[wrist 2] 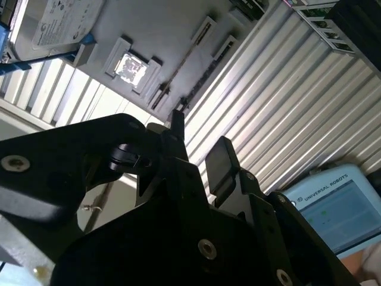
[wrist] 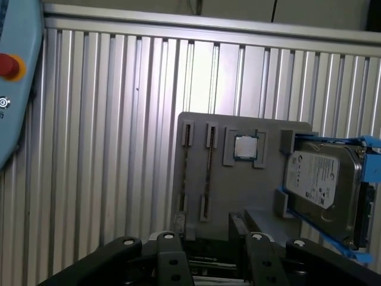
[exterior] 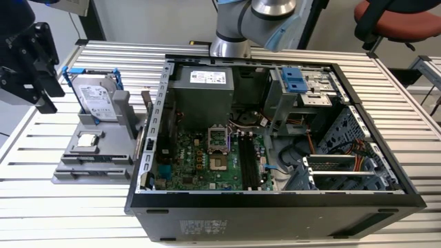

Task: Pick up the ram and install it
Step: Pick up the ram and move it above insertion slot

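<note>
While the black gripper (wrist: 208, 229) hangs with its jaws spread and empty at the exterior view's left, the ram (wrist: 208, 179), a long, thin, dark circuit-board stick, stands on edge in a long slot of the grey plastic holder (exterior: 90, 173) on the slatted aluminium counter (exterior: 55, 212). In the first wrist view the stick lies just ahead of the gap between the fingers. It looks light and stiff but fragile. I judge it best pinched gently across its flat faces near the middle of the free upper edge, clear of the contacts. Beside it on the holder sit a small square silver processor chip (exterior: 88, 139) and a silver hard drive in a blue frame (exterior: 96, 95), which stands tall and could crowd the approach. Further right lies the open black computer case (exterior: 276, 200), holding the green motherboard (exterior: 196, 163) and its long black slots (exterior: 248, 160). The case walls and loose cables hem these in.
</note>
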`<action>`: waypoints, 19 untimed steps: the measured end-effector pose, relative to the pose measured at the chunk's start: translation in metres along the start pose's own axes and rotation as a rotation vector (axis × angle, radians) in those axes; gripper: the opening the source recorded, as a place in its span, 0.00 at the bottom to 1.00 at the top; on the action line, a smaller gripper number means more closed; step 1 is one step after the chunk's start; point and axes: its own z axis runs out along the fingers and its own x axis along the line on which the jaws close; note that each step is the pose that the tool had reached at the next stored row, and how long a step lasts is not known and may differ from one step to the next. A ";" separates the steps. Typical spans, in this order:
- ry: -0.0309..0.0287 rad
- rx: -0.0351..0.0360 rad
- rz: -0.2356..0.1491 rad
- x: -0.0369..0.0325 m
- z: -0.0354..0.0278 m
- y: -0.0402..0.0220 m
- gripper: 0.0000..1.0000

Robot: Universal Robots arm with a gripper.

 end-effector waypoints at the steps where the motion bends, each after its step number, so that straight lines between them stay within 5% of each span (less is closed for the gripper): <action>1: 0.0001 -0.0002 0.001 0.0000 0.0012 0.0000 1.00; 6: -0.0006 -0.0104 0.009 0.0001 0.0068 0.0001 1.00; 19: -0.0004 -0.0100 0.010 0.0005 0.0217 0.0001 1.00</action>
